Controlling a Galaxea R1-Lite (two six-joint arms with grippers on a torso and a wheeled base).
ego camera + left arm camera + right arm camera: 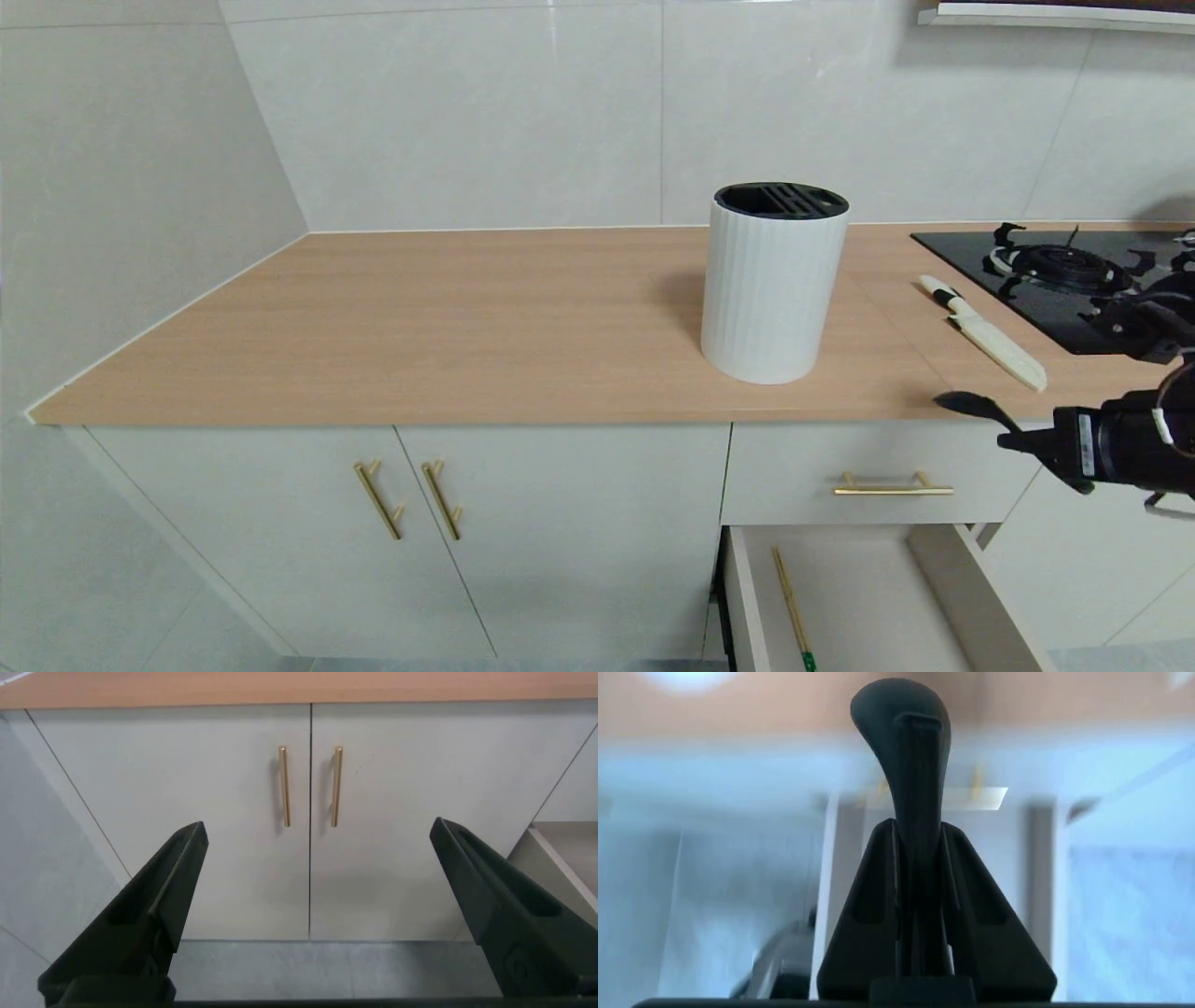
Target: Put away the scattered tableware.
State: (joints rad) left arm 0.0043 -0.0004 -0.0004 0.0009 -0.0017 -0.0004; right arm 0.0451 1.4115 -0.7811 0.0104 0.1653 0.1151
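My right gripper [1016,439] hangs in front of the counter's edge, above the open drawer [976,597], shut on a black utensil [966,404] whose rounded end sticks out to the left. In the right wrist view the fingers [868,905] clamp that black utensil [901,737] from both sides. A cream knife [985,333] lies on the wooden counter [467,317] right of a white ribbed utensil holder [773,285] with a black slotted top. A thin chopstick with a green tip [792,607] lies in the drawer. My left gripper [318,835] is open, low down, facing the cabinet doors [308,812].
A black gas hob [1055,266] sits at the counter's far right, behind the knife. A shut drawer with a gold handle [892,485] is above the open one. Tiled walls bound the counter at the back and left.
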